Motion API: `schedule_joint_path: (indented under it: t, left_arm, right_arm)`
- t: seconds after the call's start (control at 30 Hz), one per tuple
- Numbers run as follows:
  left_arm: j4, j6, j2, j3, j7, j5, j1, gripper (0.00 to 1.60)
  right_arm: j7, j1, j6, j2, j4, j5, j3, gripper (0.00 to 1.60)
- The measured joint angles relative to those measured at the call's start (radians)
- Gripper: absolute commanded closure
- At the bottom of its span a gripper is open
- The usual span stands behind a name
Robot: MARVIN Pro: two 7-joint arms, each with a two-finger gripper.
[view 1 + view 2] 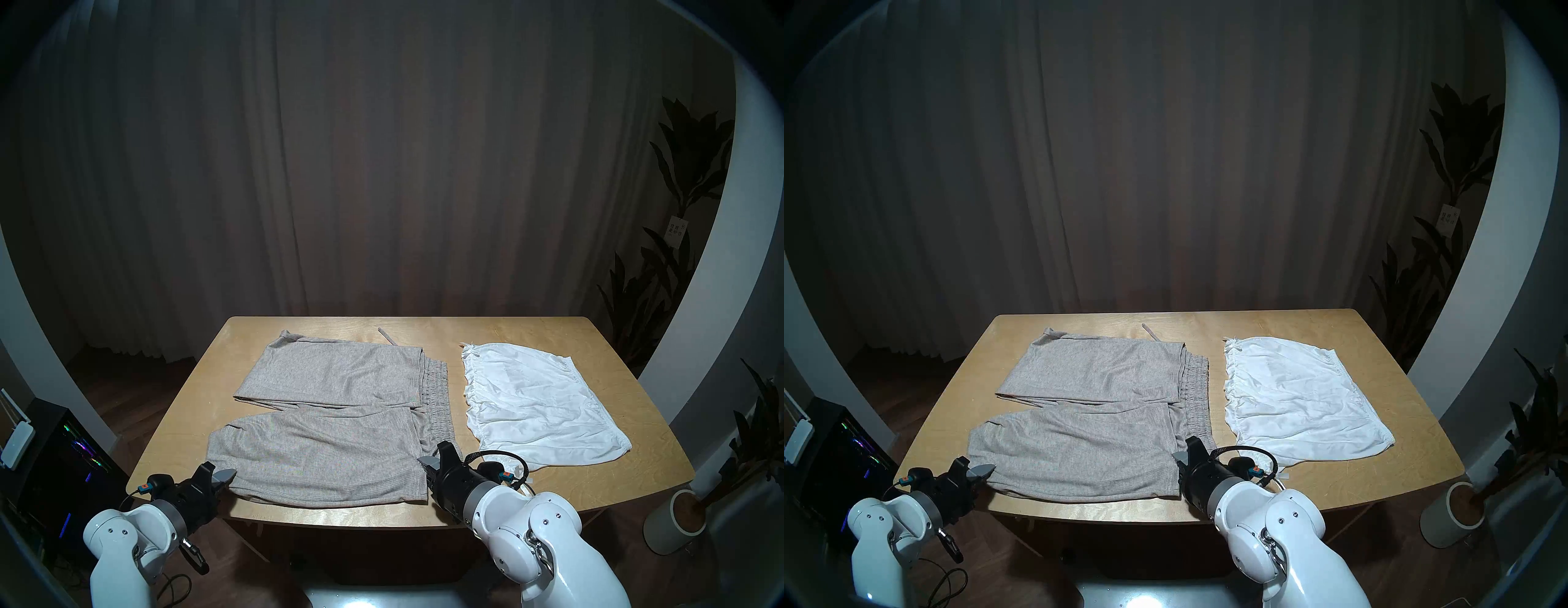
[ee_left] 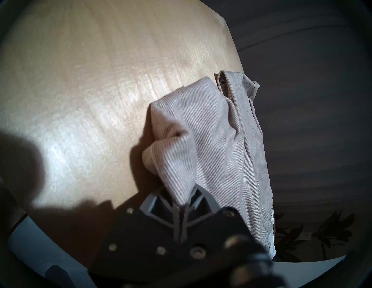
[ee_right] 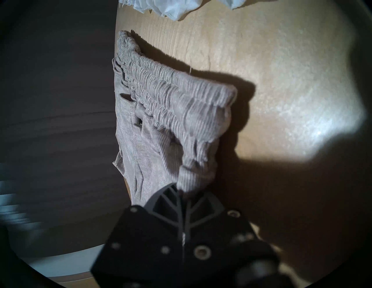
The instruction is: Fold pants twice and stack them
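Grey-beige knit pants (image 1: 331, 412) (image 1: 1089, 407) lie spread flat on the left half of the wooden table (image 1: 636, 475), waistband toward the middle, both legs pointing left. My left gripper (image 1: 227, 475) (image 1: 987, 469) (image 2: 181, 203) is shut on the hem of the near leg (image 2: 191, 140) at the front left. My right gripper (image 1: 426, 465) (image 1: 1180, 458) (image 3: 184, 193) is shut on the near end of the ribbed elastic waistband (image 3: 181, 104). White ruffled shorts (image 1: 534, 403) (image 1: 1293, 395) (image 3: 171, 8) lie flat on the right half, untouched.
A drawstring end (image 1: 387, 335) pokes out behind the grey pants. A potted plant (image 1: 679, 518) stands on the floor at the right, a dark computer case (image 1: 59, 458) at the left. Curtains hang behind the table.
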Motion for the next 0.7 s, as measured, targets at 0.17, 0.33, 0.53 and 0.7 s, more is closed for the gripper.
schedule_joint_path:
  t: [0.17, 0.33, 0.53, 0.7]
  left_arm:
    - [-0.027, 0.003, -0.013, -0.002, 0.040, -0.006, 0.008, 1.60]
    - [-0.059, 0.006, -0.029, -0.005, 0.101, -0.019, 0.012, 1.60]
    - [-0.101, 0.003, -0.045, -0.010, 0.163, -0.036, 0.006, 1.60]
    - [-0.130, -0.001, -0.054, -0.011, 0.207, -0.048, -0.009, 1.60]
  right_arm:
    - [-0.010, -0.001, 0.012, 0.010, -0.005, 0.010, 0.009, 1.60]
    - [-0.015, 0.001, 0.020, 0.016, -0.005, 0.014, 0.010, 1.60]
    - [-0.023, 0.011, 0.028, 0.019, 0.000, 0.012, 0.010, 1.60]
    - [-0.026, 0.019, 0.031, 0.021, 0.004, 0.010, 0.011, 1.60]
